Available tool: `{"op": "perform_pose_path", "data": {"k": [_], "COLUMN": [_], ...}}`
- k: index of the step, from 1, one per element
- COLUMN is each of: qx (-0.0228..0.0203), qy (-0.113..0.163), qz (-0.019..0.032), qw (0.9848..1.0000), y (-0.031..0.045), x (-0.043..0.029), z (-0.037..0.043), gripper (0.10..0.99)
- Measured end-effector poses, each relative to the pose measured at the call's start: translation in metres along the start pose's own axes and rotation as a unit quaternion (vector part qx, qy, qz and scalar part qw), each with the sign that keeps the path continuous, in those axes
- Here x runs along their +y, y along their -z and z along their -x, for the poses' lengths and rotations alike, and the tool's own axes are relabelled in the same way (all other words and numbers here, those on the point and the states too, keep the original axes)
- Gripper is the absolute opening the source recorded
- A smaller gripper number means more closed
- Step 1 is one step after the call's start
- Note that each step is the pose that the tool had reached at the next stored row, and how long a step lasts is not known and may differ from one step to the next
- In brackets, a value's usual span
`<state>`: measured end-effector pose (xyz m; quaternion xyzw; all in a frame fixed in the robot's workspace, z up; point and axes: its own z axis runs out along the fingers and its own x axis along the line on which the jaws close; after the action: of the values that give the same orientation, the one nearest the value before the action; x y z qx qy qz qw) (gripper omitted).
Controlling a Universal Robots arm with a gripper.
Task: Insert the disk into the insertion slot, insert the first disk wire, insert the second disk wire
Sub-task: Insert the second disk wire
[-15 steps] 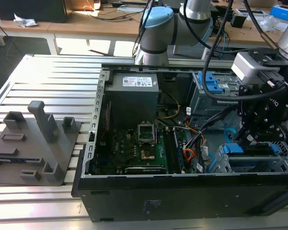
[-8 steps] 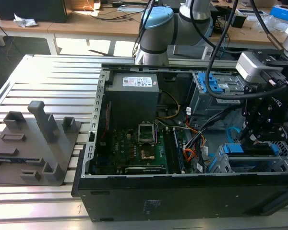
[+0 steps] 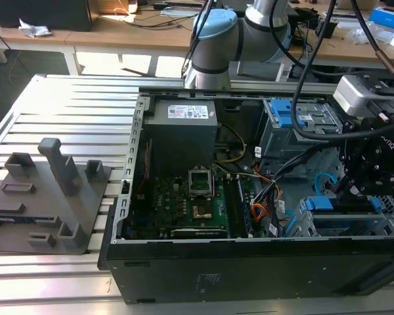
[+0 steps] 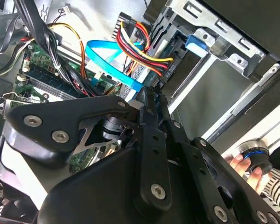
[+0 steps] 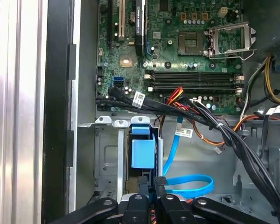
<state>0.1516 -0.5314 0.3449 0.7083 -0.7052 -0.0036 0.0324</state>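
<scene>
The disk [image 3: 335,205], grey metal in a bright blue carrier, lies inside the insertion slot [image 3: 386,220], a low perforated cage at the case's front corner on the exterior view's right. In the first wrist view its blue handle [image 5: 143,153] sits between the cage rails [image 5: 105,158]. My gripper [image 3: 358,190] hangs just above the cage. Its black fingers are pressed together at the disk's end [image 5: 152,184]. A flat blue cable [image 4: 109,63] and a red-yellow-black wire bundle [image 4: 144,49] run to just beside the fingertips [image 4: 147,98]. Whether the tips pinch a plug is hidden.
The open case holds a motherboard [image 3: 190,203], a power supply [image 3: 180,134] and a taller bay with a blue latch [image 3: 292,115]. Black cable bundles [image 5: 214,123] cross above the cage. A grey fixture [image 3: 46,197] stands at the exterior view's left. A hand [image 4: 245,163] holds a knob outside the case.
</scene>
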Motion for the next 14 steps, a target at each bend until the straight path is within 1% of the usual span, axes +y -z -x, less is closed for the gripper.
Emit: {"op": "perform_pose_path", "data": {"k": [7, 14], "qx": [-0.0013, -0.0013], "qy": [-0.006, -0.010], "qz": [0.0003, 0.0005], "qw": [1.0000, 0.9999], "y": [-0.0023, -0.0030], "x": [-0.0029, -0.0059], "z": [0.0002, 0.0002], "gripper": [0.165, 0.165]}}
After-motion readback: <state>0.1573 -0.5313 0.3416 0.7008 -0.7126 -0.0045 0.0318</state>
